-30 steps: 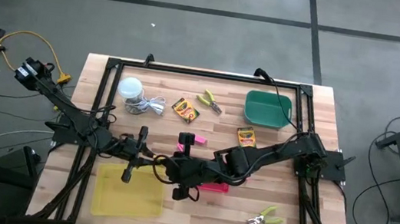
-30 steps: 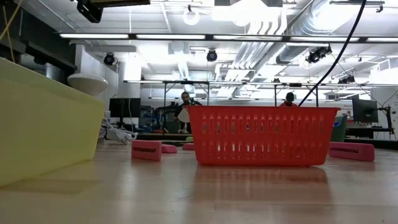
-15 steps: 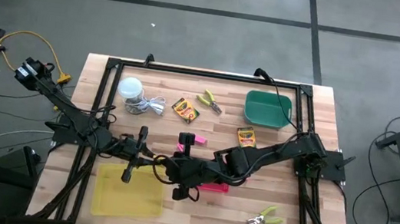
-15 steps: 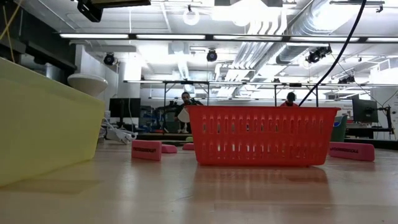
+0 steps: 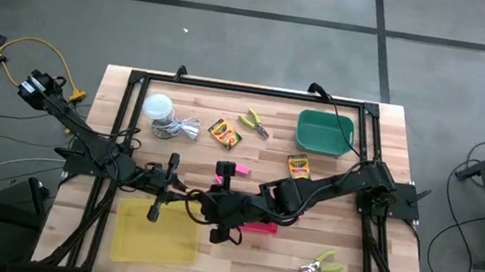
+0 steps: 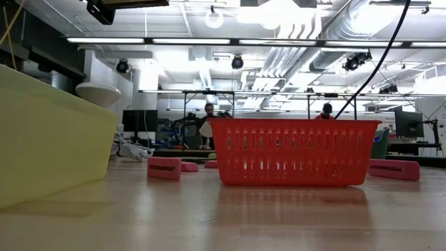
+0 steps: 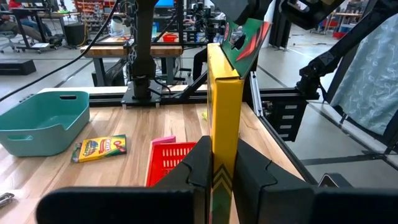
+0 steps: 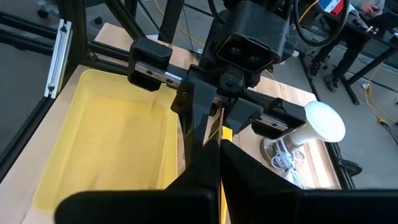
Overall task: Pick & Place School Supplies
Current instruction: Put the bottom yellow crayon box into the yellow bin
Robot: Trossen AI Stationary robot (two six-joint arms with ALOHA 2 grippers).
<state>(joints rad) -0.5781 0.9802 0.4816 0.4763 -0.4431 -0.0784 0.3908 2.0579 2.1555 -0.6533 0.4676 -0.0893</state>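
A yellow crayon box (image 7: 225,106) stands upright in the air between my two grippers, over the table's middle between the yellow tray (image 5: 155,233) and the red basket (image 5: 259,225). My left gripper (image 7: 224,155) is shut on its lower part. My right gripper (image 8: 216,155) faces it from the other side, shut at the box's opened green flap. Two more crayon boxes (image 5: 224,134) (image 5: 299,165), a pink eraser (image 5: 232,169) and two green-handled tools (image 5: 254,123) (image 5: 321,263) lie flat on the table. My left gripper pinches the box's lower part (image 7: 224,146) between its two fingers, one on each broad face. The fingers come in level from the table's left. The box stands upright, lifted clear of the table. My right gripper is shut on the box's opened top flap (image 7: 245,40), coming slanting down from the table's right. Its own fingers hide the exact place of contact.
A green tray (image 5: 325,133) stands at the far right. A white round object with coiled cable (image 5: 160,108) sits at the far left. The low view shows the yellow tray's wall (image 6: 49,139), the red basket (image 6: 293,150) and pink erasers (image 6: 164,167) (image 6: 394,169).
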